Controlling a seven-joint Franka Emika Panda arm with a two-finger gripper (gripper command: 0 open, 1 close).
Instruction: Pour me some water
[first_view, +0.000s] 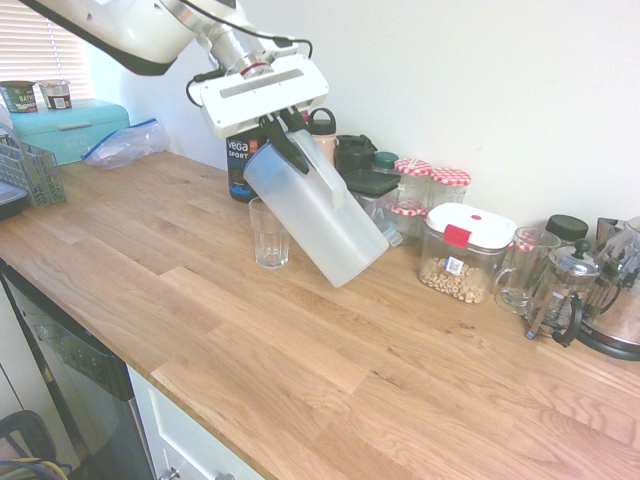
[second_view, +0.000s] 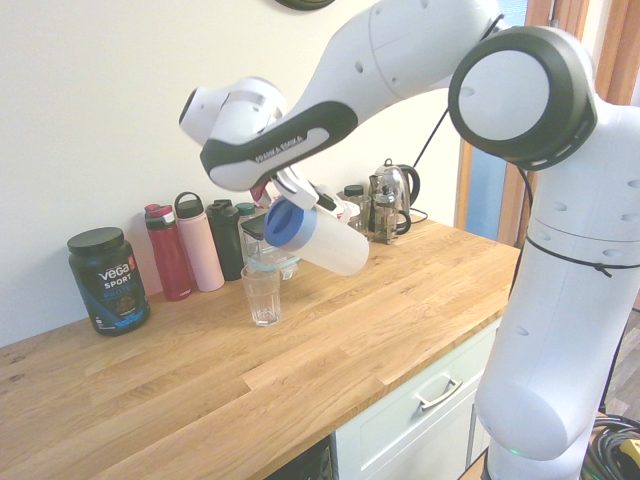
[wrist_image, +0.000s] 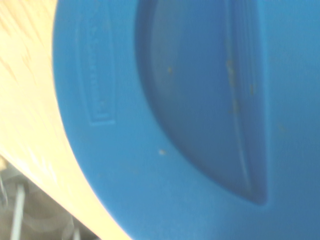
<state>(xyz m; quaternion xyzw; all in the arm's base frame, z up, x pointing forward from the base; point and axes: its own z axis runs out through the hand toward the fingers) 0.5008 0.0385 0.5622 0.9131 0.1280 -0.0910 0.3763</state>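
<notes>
A translucent pitcher (first_view: 322, 216) with a blue lid (second_view: 283, 224) hangs tilted over the counter, lid end highest. My gripper (first_view: 284, 134) is shut on its handle near the top. The lid end sits just above and beside the rim of a clear drinking glass (first_view: 269, 233) that stands upright on the wooden counter (first_view: 300, 340). In the second exterior view the pitcher (second_view: 328, 245) slants up toward the glass (second_view: 262, 294). The blue lid (wrist_image: 200, 125) fills the wrist view. No water shows in the glass or the pitcher.
Along the wall stand a black Vega tub (second_view: 108, 279), a red bottle (second_view: 168, 252), a pink bottle (second_view: 200, 243), red-lidded jars (first_view: 448, 188), a cereal container (first_view: 465, 252) and a French press (first_view: 560, 290). A teal bread box (first_view: 70, 125) and dish rack (first_view: 25, 170) sit far left.
</notes>
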